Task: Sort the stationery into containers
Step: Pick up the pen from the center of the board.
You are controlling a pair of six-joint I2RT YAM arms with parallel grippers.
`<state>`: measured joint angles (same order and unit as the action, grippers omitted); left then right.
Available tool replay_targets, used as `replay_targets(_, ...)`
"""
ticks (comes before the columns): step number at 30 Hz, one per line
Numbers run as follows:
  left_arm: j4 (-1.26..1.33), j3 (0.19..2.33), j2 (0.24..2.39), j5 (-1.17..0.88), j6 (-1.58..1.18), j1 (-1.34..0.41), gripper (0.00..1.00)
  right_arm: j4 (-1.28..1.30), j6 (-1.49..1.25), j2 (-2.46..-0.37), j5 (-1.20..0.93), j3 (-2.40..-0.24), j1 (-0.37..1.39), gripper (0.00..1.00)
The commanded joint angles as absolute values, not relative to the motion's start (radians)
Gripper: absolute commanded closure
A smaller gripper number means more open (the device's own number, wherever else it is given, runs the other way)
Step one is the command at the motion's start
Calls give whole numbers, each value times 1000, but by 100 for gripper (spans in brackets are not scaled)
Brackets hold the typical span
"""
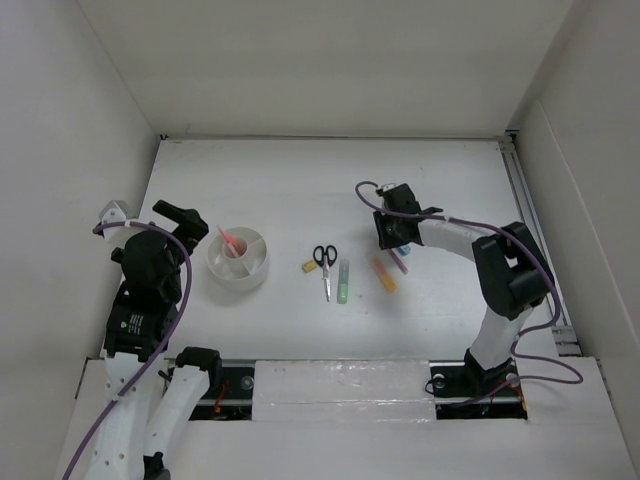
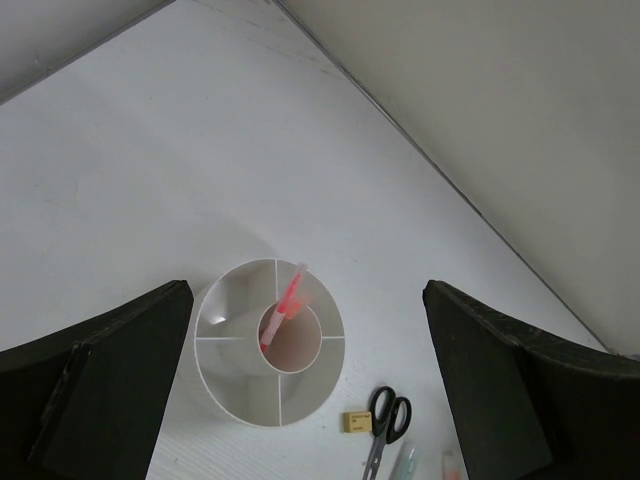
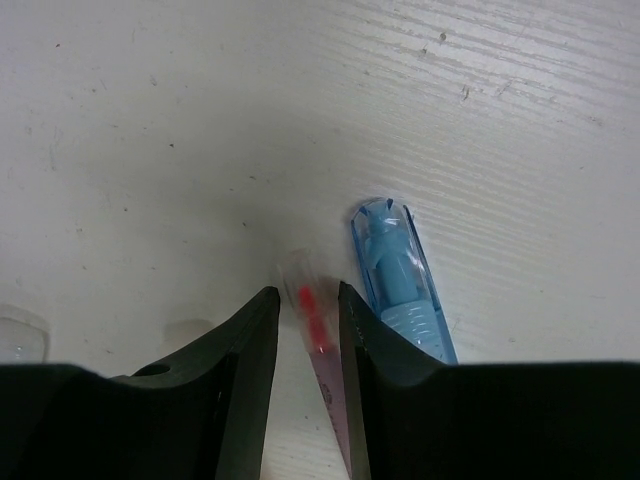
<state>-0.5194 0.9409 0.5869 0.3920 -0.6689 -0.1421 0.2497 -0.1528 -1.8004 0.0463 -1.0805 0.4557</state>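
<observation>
**Right jaws astride a pink pen**

Close up in the right wrist view, the right jaws stand a little apart on either side of a pink pen (image 3: 318, 340) lying on the bench (image 3: 150, 120). A sliver of bench shows between the pen and one jaw, so nothing is clamped. The blue marker (image 3: 400, 285) lies just beside that pen, close against the other jaw.

Seen from above, an orange marker (image 1: 384, 274) lies just left of them. Further left come a green marker (image 1: 343, 282), the scissors (image 1: 325, 265) and a small tan eraser (image 1: 309, 267), in a loose row at mid-bench. Beyond these to the left sits the white tub (image 1: 238, 278), with a second pen (image 1: 230, 243) leaning in its round middle cup. The left jaws hover wide apart, holding nothing, just left of the tub.
</observation>
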Motion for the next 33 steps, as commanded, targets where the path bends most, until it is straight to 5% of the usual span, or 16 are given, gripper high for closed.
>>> replay_targets(1,-482,931,584,393,-653,-138,0,295,-158,-1829,35,-1088,474,64)
replay_targets(33,-482,931,584,383,-653,-138,0,405,-196,-1753,91,-1008,502,65)
